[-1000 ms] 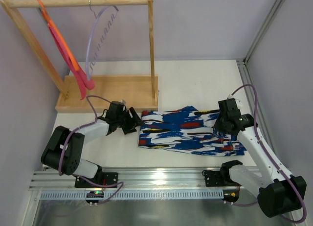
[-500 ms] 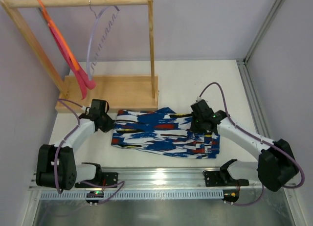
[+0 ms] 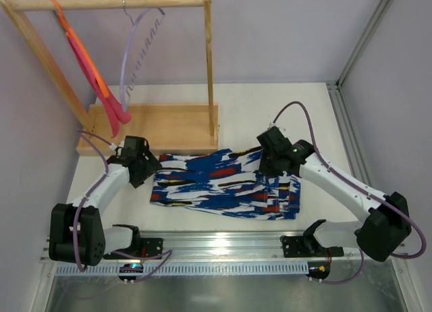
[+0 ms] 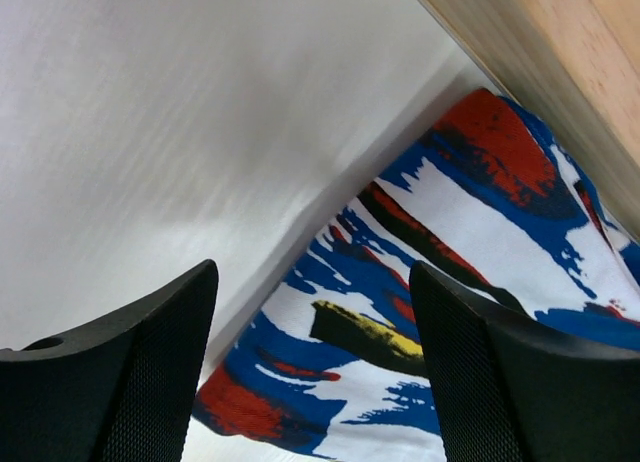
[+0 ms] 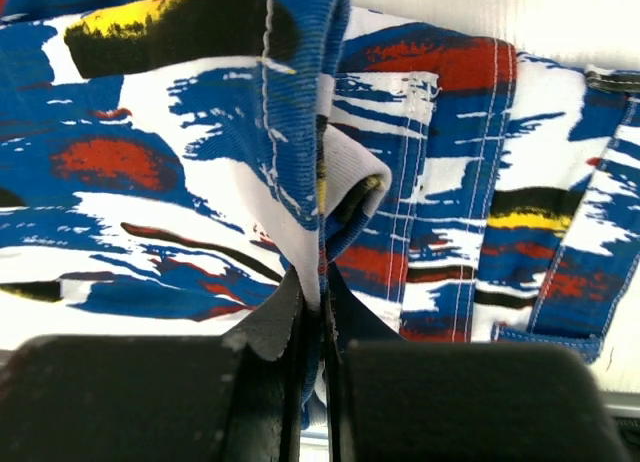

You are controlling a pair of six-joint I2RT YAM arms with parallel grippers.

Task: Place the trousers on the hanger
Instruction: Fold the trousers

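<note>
On the worktop [image 3: 270, 116], centre: the trousers [image 3: 216, 187] lie rumpled and flat between my two arms. My right claw [image 5: 321, 317] is clamped on a raised fold of their cloth (stitched seams show beside it). My left claw [image 3: 150, 170] stands apart at their left edge, gripping nothing. Rear left, the hanger [image 3: 138, 48] hangs from the wooden rail [image 3: 108, 1], well apart from the trousers.
</note>
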